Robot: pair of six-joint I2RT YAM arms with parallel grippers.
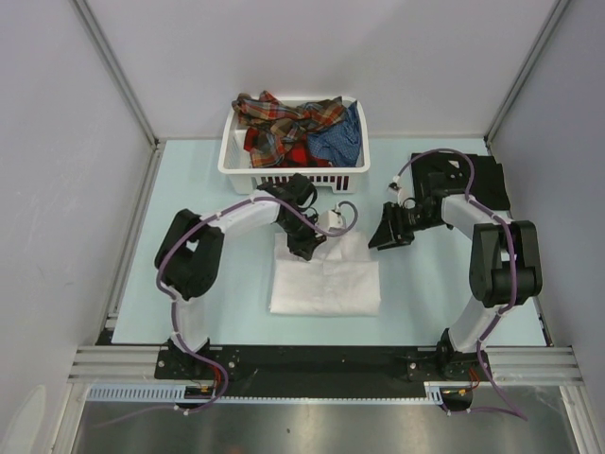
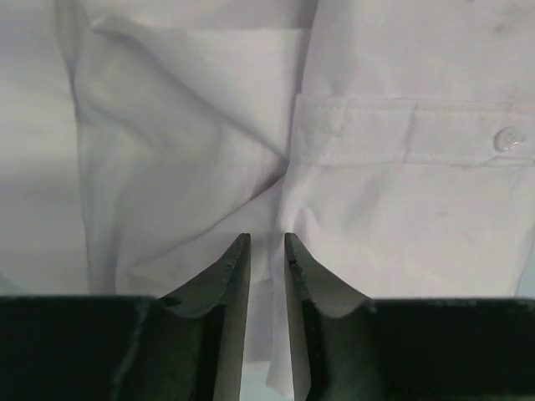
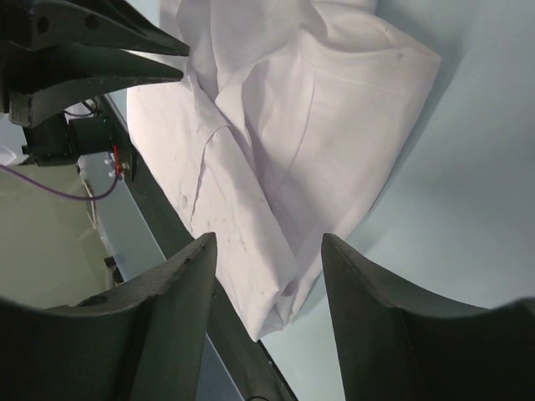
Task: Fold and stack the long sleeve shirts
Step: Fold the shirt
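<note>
Jaws: left gripper (image 2: 267,237) narrowly parted over the white shirt (image 2: 175,134), right gripper (image 3: 267,242) open and empty beside it; move both to the shirt's side edges to grip it without dragging the fold.

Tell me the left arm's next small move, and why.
Probably move the left fingers to grip the side edge of the folded white cloth shirt: they stand slightly parted over a crease, the shirt already lies folded flat, and the right fingers hang open beside it.
</note>
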